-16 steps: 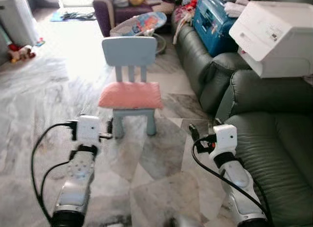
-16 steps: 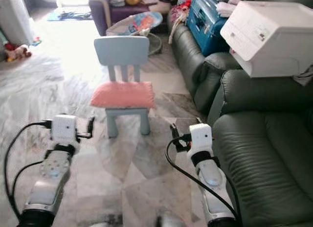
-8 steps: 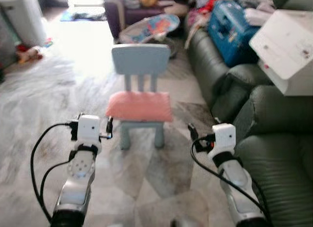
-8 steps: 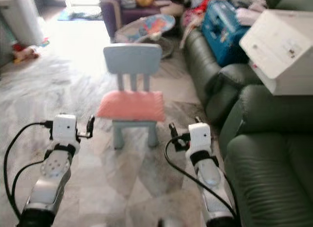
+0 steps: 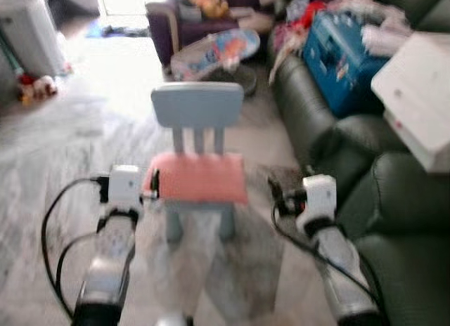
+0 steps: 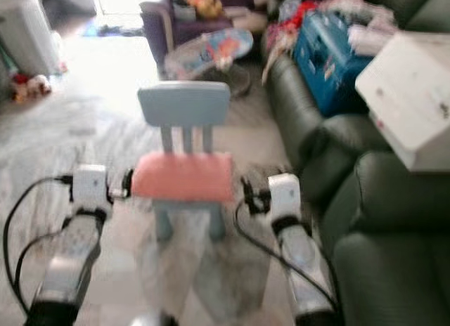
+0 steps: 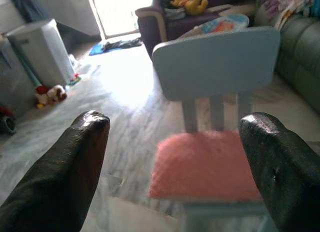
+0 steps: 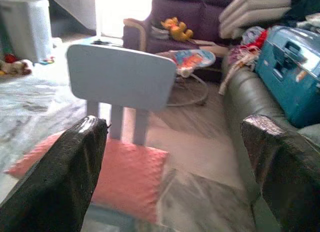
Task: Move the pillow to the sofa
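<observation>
A pink pillow (image 5: 200, 177) lies flat on the seat of a small light-blue chair (image 5: 197, 105) straight ahead of me. My left gripper (image 5: 153, 184) is held short of the pillow's left edge, and in the left wrist view it (image 7: 174, 119) is open with the pillow (image 7: 205, 164) beyond its fingers. My right gripper (image 5: 278, 196) hovers well short of the pillow, to the right of it. It is also open (image 8: 174, 123), with the pillow (image 8: 125, 172) and the chair's backrest (image 8: 120, 74) ahead of it. The dark green leather sofa (image 5: 401, 199) runs along my right. The head views are blurred.
A white box (image 5: 422, 94) and a blue suitcase (image 5: 344, 55) sit on the sofa's far cushions. A baby bouncer (image 5: 211, 48) and a purple armchair (image 5: 190, 10) stand behind the chair. A white appliance (image 5: 24, 24) and toys are at the far left on the marble floor.
The camera has moved forward, so the chair and pillow are closer. Both grippers are now nearer the chair but still short of it. Both stayed open.
</observation>
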### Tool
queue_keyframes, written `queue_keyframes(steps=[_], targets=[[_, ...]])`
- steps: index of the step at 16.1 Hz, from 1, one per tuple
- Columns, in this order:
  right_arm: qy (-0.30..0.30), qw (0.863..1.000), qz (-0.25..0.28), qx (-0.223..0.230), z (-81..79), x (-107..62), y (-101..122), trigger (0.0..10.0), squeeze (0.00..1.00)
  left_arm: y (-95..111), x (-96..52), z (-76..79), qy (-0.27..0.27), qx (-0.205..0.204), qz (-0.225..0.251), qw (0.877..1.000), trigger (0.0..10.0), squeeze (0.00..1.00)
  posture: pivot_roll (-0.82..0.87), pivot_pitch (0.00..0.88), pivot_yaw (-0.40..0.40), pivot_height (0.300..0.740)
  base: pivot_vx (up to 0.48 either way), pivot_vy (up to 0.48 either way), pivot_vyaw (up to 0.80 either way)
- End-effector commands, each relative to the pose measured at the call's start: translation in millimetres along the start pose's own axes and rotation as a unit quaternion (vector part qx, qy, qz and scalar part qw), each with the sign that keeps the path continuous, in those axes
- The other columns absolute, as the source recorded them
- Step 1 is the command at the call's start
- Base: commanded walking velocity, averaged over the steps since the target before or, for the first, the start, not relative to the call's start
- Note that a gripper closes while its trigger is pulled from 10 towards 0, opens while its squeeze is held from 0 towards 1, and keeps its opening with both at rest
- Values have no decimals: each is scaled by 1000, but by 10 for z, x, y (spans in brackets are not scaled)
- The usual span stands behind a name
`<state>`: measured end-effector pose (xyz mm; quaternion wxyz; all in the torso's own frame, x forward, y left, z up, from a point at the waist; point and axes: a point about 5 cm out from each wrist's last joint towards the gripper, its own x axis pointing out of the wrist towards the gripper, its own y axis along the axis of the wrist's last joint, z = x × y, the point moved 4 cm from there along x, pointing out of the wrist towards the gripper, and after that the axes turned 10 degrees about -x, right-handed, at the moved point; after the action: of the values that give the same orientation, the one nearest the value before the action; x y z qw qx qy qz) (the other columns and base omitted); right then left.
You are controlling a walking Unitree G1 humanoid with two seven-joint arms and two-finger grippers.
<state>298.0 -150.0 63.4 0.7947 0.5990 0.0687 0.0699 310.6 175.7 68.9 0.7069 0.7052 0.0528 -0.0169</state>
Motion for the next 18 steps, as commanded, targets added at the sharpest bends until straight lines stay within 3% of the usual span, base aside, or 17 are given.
queue_keyframes(steps=[1, 4, 6, 9, 14, 18], targets=[[-11, 1000, -6, -7, 98, -34, -31, 10000, 0, 27, 2, 96, -11, -5, 4, 1000, 10000, 0, 10, 0, -20, 740, 420, 0, 0], [-13, 1000, -6, -4, 111, -37, -25, 10000, 0, 8, -25, 98, -8, -6, 2, 1000, 10000, 0, 26, 0, -29, 740, 396, 270, 0], [-27, 1000, 4, 5, 186, 51, 62, 10000, 0, 69, -58, 24, 3, 14, 14, 1000, 10000, 0, 37, 0, -41, 740, 0, 0, 0], [-15, 1000, -6, 18, 32, -54, 0, 10000, 0, 4, -90, -150, 40, 21, -1, 999, 10000, 0, 25, 0, -33, 740, 0, 0, 0], [-43, 999, -11, 27, 147, -97, -11, 10000, 0, 24, -81, -83, 31, 34, -2, 999, 10000, 0, 8, 0, -11, 740, 0, 0, 0], [-48, 998, -13, 27, 131, -36, -9, 10000, 0, -7, -45, -8, 28, 29, -13, 999, 10000, 0, 15, 0, -7, 740, 0, 0, 800]])
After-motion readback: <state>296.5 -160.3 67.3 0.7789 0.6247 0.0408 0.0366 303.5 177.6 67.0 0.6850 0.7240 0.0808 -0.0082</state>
